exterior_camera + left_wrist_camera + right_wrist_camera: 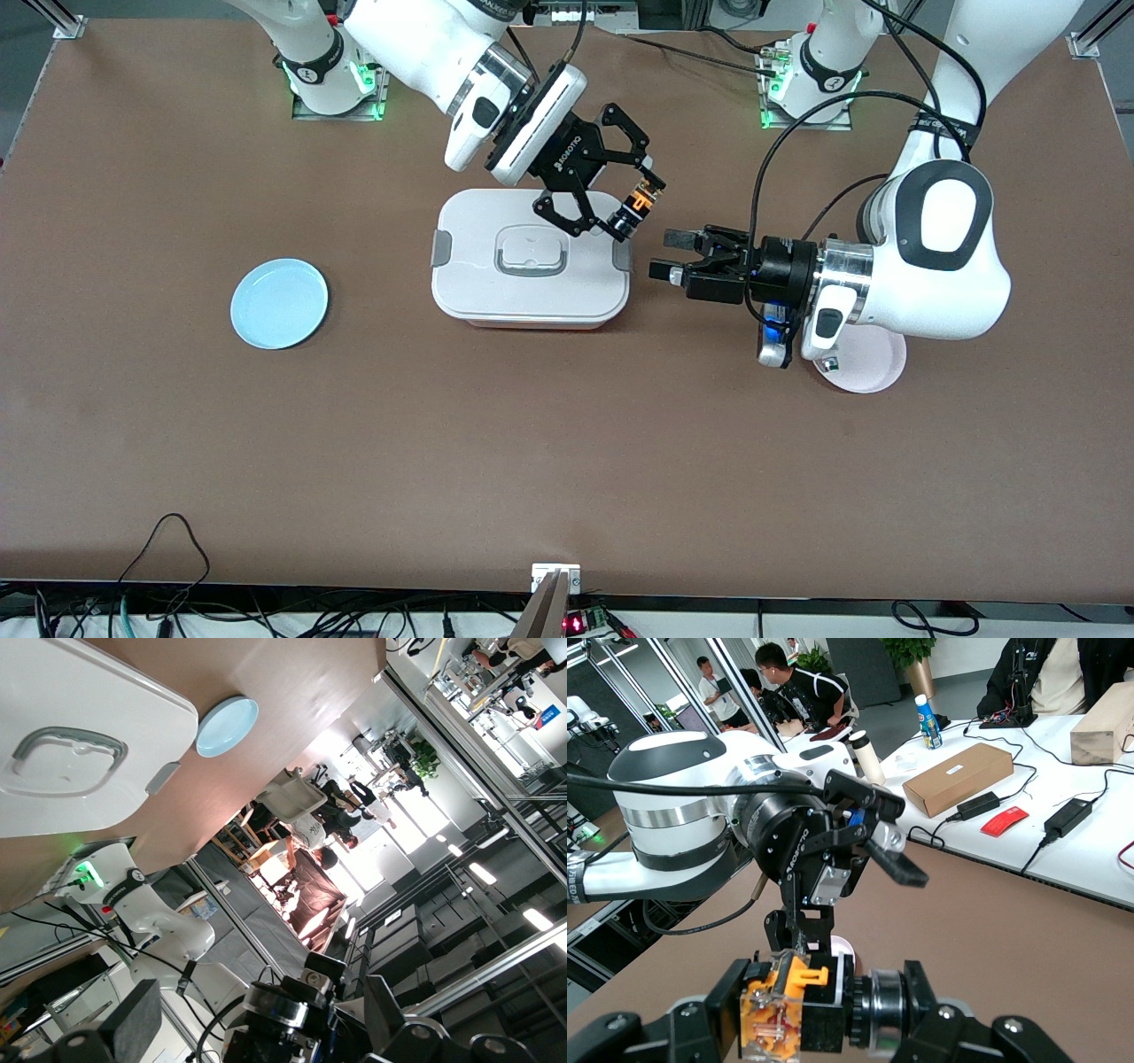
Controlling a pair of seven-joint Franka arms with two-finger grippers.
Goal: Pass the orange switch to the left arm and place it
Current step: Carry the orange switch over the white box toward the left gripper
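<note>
My right gripper [634, 209] is shut on the orange switch [640, 205] and holds it in the air over the edge of the white box [496, 297] at the left arm's end. In the right wrist view the switch [799, 1008] shows its orange and clear block, black body and silver ring between the fingers. My left gripper [671, 255] is open and empty, level above the table beside the box, just short of the switch. It also shows in the right wrist view [877, 837], facing the switch. The box shows in the left wrist view [80, 718].
A light blue saucer [279, 303] lies on the table toward the right arm's end. A pink saucer [873, 365] lies partly hidden under my left arm. Cables and a small device sit along the table edge nearest the front camera.
</note>
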